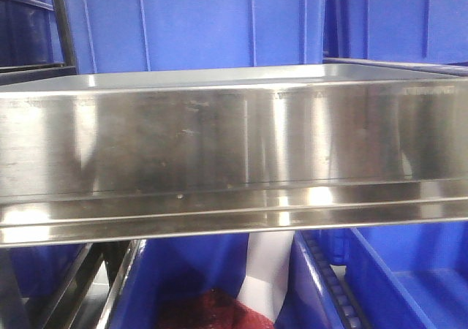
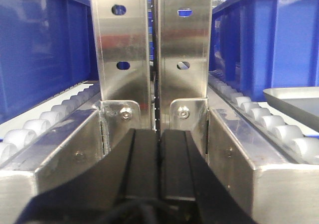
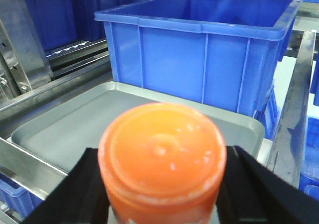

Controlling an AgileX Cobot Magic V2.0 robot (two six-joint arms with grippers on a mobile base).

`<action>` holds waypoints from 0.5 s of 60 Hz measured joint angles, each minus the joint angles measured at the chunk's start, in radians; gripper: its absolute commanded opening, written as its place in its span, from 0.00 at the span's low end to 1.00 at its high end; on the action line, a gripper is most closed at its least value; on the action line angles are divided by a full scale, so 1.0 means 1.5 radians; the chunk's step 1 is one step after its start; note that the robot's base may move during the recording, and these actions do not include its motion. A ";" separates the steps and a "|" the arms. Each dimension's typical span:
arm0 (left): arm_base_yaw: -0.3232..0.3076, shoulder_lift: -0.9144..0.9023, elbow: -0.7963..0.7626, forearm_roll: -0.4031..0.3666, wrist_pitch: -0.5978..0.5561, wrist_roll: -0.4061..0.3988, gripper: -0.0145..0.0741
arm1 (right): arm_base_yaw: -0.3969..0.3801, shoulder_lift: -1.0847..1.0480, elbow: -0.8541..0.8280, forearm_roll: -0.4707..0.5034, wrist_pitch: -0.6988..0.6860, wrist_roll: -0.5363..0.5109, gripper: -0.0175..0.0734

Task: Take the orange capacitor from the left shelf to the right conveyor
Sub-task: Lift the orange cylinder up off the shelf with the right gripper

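The right jaws are closed against both sides of the small orange cylindrical capacitor [image 3: 162, 157], whose flat lidded top faces the right wrist camera. Its lower body is hidden, so grip depth cannot be confirmed. Beyond it lies a flat silver metal tray [image 3: 55, 134], and past the tray's far edge stands a large blue plastic bin [image 3: 199, 69]. The left jaws are pressed together and hold nothing, facing two slotted steel uprights [image 2: 122, 50]. The wide polished stainless-steel shelf [image 1: 234, 139] fills the front view. The dark conveyor belt appears in no view. Likely hazards: a release here would probably put the capacitor on the tray, the wrong target. A smooth cylinder in a shallow grip may slip during transfer. A low swing could strike the bin wall.
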 measured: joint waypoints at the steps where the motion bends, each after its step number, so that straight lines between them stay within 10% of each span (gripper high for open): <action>1: 0.000 0.000 0.000 0.000 0.000 0.000 0.02 | -0.001 0.000 0.000 0.000 0.000 0.000 0.25; 30: 0.000 0.000 0.000 0.000 0.000 0.000 0.02 | -0.244 -0.073 0.001 0.026 0.000 0.000 0.25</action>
